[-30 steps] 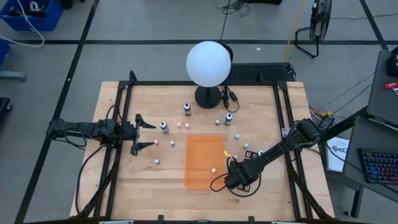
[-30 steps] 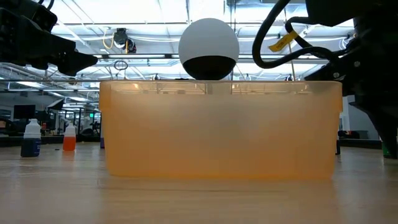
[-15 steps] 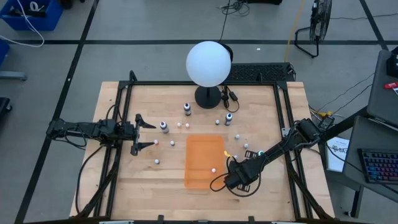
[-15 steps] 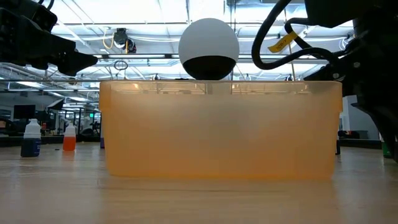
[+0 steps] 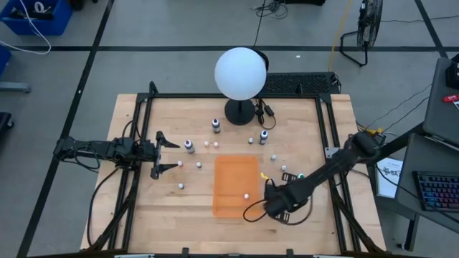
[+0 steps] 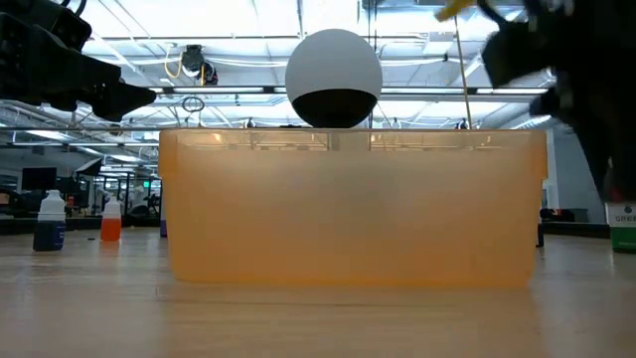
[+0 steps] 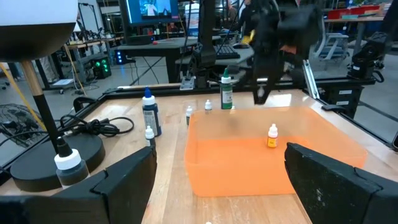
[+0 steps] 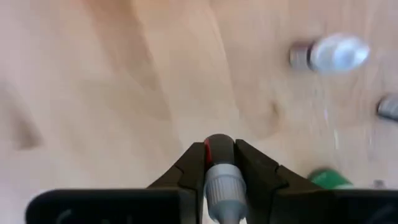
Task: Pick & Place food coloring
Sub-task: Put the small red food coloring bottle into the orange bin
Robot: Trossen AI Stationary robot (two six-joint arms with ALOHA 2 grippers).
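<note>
Fingers of the right gripper (image 8: 219,163) are clamped on a tiny food coloring bottle (image 8: 219,177) with a grey cap and a red body, as the right wrist view shows. In the high view this gripper (image 5: 271,206) is at about 5 o'clock on the table (image 5: 179,208), just beside the right edge of the orange bin (image 5: 235,185). The bottle itself is too small to see there.

The left gripper (image 5: 163,153) waits at about 9 o'clock with its fingers wide apart and holds nothing.

Inside the bin one small bottle (image 7: 272,136) with a white top stands already. Other bottles are on the wood from 11 to 3 o'clock: a blue-topped bottle (image 7: 149,112), a green-topped bottle (image 7: 226,91), and a few whitish small ones lying near the right gripper, for example this one (image 8: 329,54).

I judge that the pick step is just done and the carry begins. The next move calls for lifting the bottle above the wall of the bin, going toward 9 o'clock over it, then opening the fingers. The grip is on a very small thing, so it could slip.
</note>
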